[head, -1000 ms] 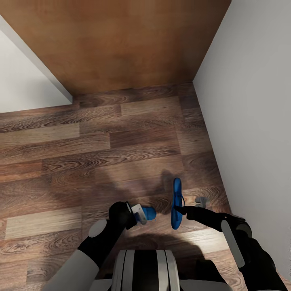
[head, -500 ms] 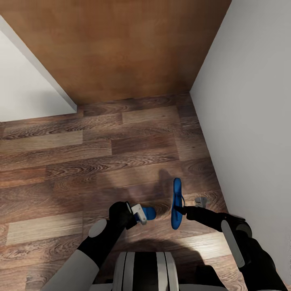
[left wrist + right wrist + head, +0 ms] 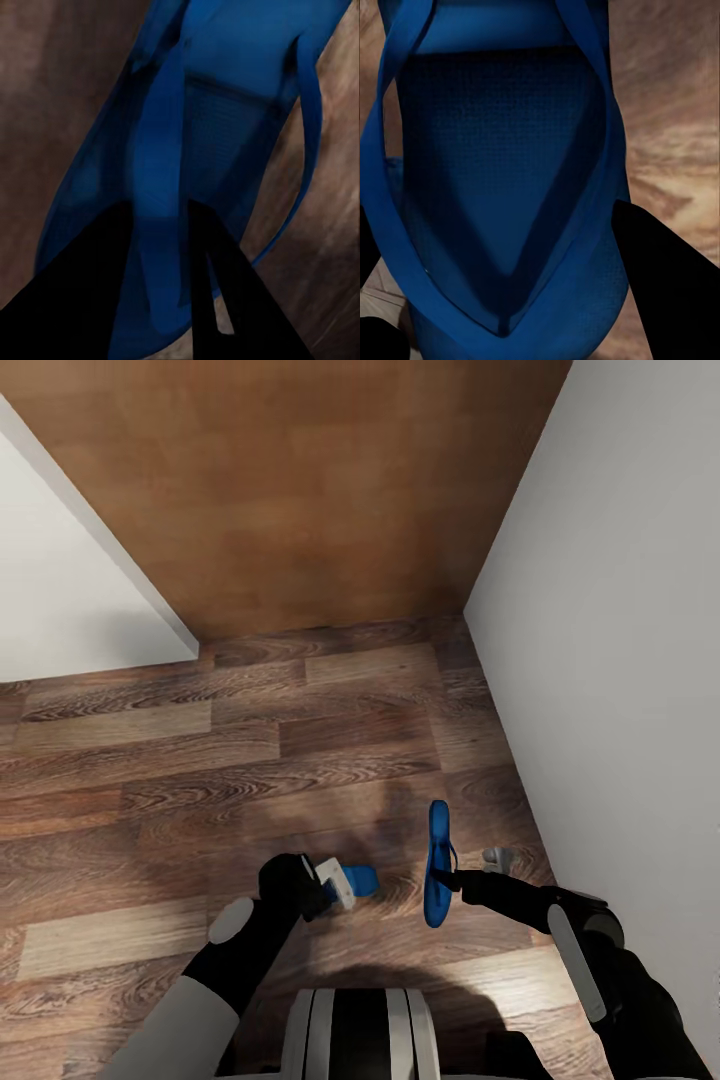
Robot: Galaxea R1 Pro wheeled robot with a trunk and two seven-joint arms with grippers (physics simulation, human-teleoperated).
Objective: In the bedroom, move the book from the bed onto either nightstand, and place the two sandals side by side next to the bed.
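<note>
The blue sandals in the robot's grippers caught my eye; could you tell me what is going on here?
The robot is carrying one blue sandal in each gripper above the wood-plank floor. The left gripper is shut on the left sandal, and the right gripper is shut on the right sandal, which hangs on edge. It stands in a corner between a brown wooden panel and a white wall.

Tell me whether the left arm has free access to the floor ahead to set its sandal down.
Probably yes: the left gripper holds a sandal above bare wood floor, with nothing lying ahead before the wooden panel.
</note>
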